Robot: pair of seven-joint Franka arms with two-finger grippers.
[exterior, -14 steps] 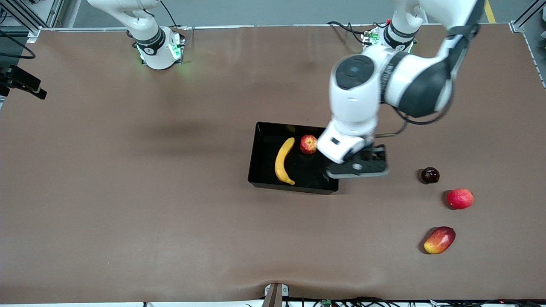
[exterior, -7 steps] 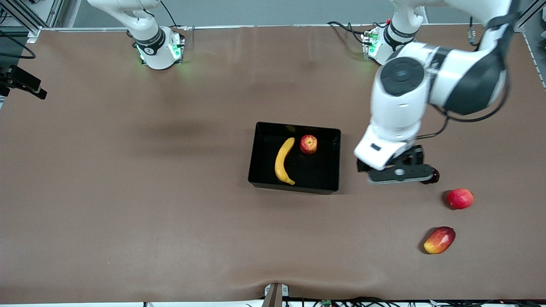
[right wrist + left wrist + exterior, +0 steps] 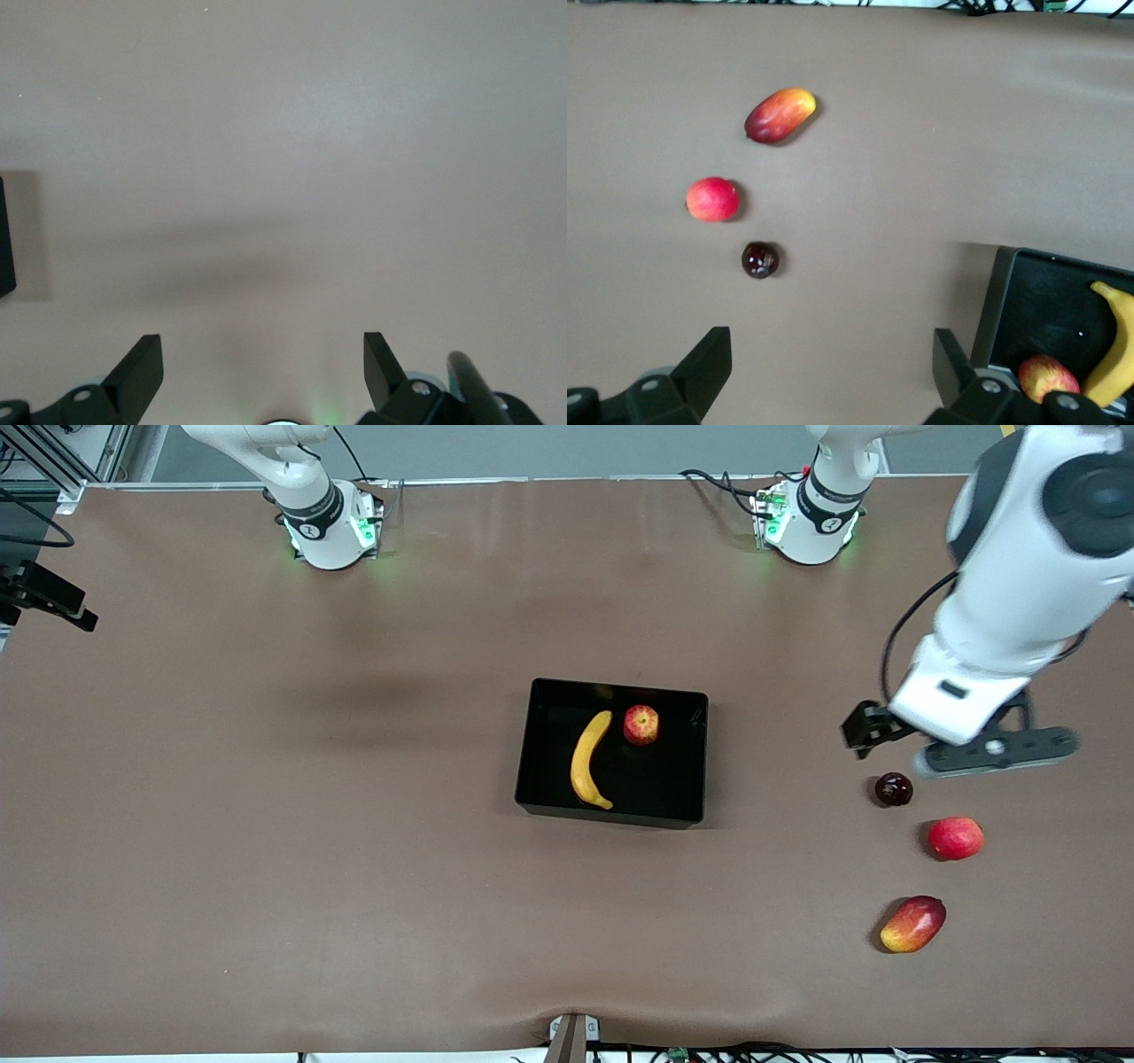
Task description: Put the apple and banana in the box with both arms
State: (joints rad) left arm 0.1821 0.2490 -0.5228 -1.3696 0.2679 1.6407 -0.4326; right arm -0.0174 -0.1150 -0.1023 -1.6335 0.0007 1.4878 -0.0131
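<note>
Apple (image 3: pixel 640 724) and banana (image 3: pixel 589 759) lie in the box (image 3: pixel 611 815) at frame centre. Left gripper (image 3: pixel 997 751), jaws spread, hangs empty at right; right gripper (image 3: pixel 261 372) likewise spread. The left should simply retreat clear, the right stay still.

No text, label, brand, number or sign can be read anywhere.

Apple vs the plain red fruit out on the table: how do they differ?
The apple sits in the box beside the banana; the plain red fruit lies on the bare table. The apple shows a yellow patch; the plain red fruit is uniformly pinkish-red. Both are round.
</note>
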